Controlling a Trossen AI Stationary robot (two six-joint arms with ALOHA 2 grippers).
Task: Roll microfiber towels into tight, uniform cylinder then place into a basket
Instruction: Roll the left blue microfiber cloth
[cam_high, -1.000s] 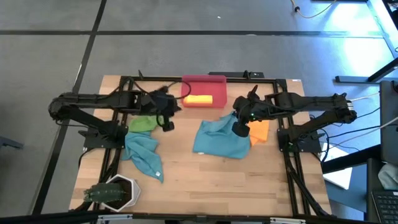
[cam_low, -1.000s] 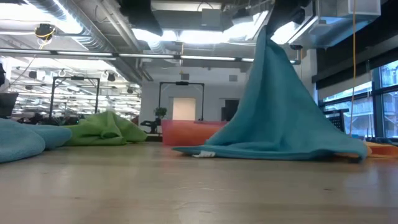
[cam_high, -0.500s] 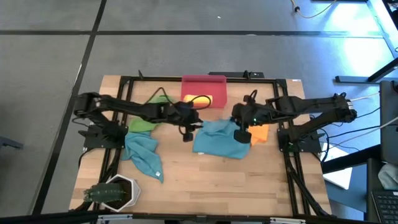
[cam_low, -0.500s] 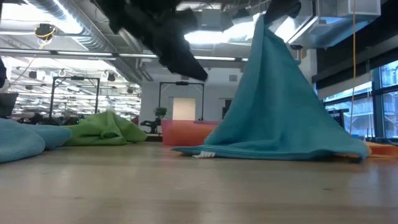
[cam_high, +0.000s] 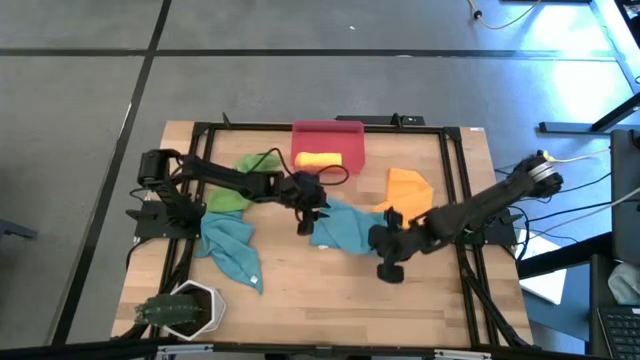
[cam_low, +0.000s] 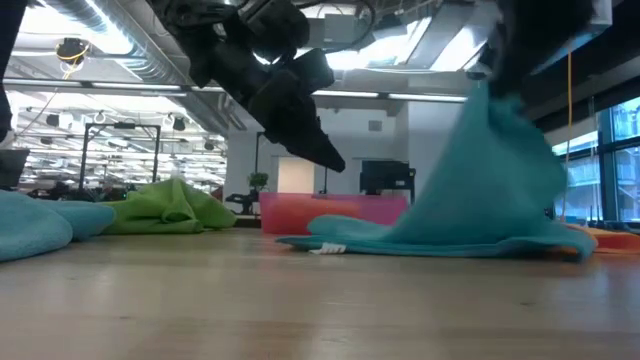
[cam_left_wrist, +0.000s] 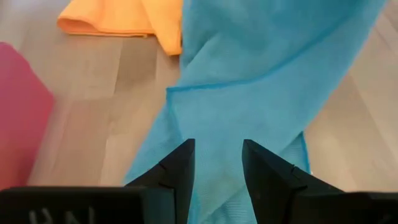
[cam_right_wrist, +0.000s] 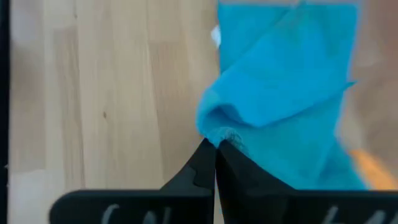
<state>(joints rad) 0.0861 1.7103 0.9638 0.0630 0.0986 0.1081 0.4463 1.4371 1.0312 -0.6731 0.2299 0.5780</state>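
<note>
A teal-blue microfiber towel (cam_high: 345, 225) lies mid-table, its right part raised into a peak (cam_low: 490, 130). My right gripper (cam_high: 380, 245) is shut on that part. My left gripper (cam_left_wrist: 217, 146) hovers open over the towel's left end (cam_high: 318, 222), its fingers clear of the cloth in the low view (cam_low: 325, 155). The red-pink basket (cam_high: 328, 135) stands at the far edge with a rolled yellow towel (cam_high: 320, 158) inside. An orange towel (cam_high: 408, 190), a green towel (cam_high: 245, 180) and a second teal-blue towel (cam_high: 230, 245) lie loose on the table. My right gripper pinches a bunched fold of the teal-blue towel (cam_right_wrist: 225, 132) between its two shut fingers, slanting down from the table's right. The cloth hangs from the fingers in a tent shape, and its lower edge (cam_low: 400, 240) lies on the table.
A white hexagonal pot with a green plant (cam_high: 185, 310) stands at the near left corner. The black arm frame (cam_high: 450, 135) runs around the work area. Bare wood (cam_high: 330, 290) stretches along the near side.
My right gripper has sunk and swung toward the near edge, dragging the teal-blue towel's peak lower and off the orange towel, which now shows whole. My left gripper has come down and toward the table's right, from beside the green towel to over the teal-blue towel's left end.
</note>
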